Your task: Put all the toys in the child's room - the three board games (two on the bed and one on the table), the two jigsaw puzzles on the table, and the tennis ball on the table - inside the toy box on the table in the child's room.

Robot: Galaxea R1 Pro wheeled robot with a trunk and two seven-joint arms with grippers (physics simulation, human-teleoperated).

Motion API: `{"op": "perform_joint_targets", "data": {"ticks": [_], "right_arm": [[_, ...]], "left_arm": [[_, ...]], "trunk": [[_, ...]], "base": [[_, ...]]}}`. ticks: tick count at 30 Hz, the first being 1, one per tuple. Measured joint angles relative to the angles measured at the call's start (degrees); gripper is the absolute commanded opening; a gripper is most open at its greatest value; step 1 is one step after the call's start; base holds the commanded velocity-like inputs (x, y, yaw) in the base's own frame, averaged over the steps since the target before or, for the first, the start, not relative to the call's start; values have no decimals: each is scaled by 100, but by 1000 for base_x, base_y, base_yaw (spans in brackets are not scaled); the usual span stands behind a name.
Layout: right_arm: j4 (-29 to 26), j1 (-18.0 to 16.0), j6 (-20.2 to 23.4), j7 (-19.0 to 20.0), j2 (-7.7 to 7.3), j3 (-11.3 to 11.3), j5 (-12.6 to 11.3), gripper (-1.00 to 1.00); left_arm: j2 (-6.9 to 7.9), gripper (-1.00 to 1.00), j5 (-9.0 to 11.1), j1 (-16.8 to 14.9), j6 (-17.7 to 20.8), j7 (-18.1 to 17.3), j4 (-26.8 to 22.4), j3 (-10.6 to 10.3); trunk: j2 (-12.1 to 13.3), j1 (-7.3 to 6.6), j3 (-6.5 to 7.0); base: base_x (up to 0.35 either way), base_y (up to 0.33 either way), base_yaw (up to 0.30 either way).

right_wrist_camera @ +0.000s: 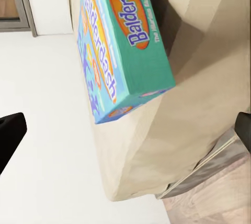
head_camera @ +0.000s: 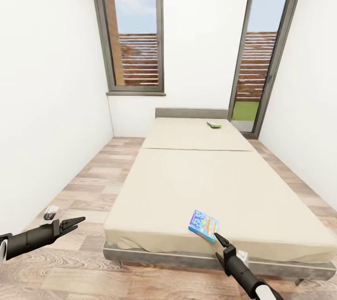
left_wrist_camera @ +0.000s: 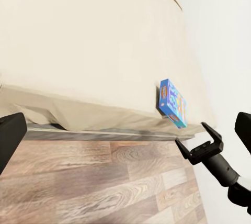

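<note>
At the foot of the bed (head_camera: 206, 183), which runs from 6 o'clock toward 12 o'clock in the head view, the robot faces the first pickup of the task. The small blue board game (head_camera: 204, 225), labelled "Balderdash" in the right wrist view, lies on the beige sheet near the bed's foot edge, at about 5 o'clock of the mattress. A second board game, the white-and-green box (head_camera: 214, 124), lies far up the bed near the headboard at roughly 12 o'clock. The right claw (head_camera: 219, 240) sits just beside the blue box, at its 5 o'clock side, fingers pointed toward it; whether a fingertip touches the box cannot be told. In the left wrist view the right claw (left_wrist_camera: 197, 143) stands with its two fingers apart, and in the right wrist view the fingers sit wide to either side with the blue box (right_wrist_camera: 125, 46) between them but ahead of them, so nothing is clamped. The left claw (head_camera: 72, 224) hovers over the wood-plank floor (head_camera: 89, 183) at 7 o'clock, well apart from the bed, fingers slightly parted and empty. The step in hand appears to be the approach to the blue box; the next move likely calls for advancing the right claw until the box edge lies between the fingers, then closing on it.
</note>
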Motion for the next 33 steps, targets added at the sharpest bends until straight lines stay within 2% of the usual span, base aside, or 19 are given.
{"op": "perform_joint_targets", "data": {"ticks": [2, 33], "right_arm": [[13, 0, -10, 0, -2, -1, 4, 100], [22, 0, -8, 3, 27, 13, 24, 100]], "left_arm": [[0, 100, 0, 0, 2, 0, 0, 0], [0, 100, 8, 0, 15, -17, 0, 7]], "trunk": [[-80, 44, -36], [-82, 45, -36]], "base": [[0, 0, 0], [54, 33, 0]]}}
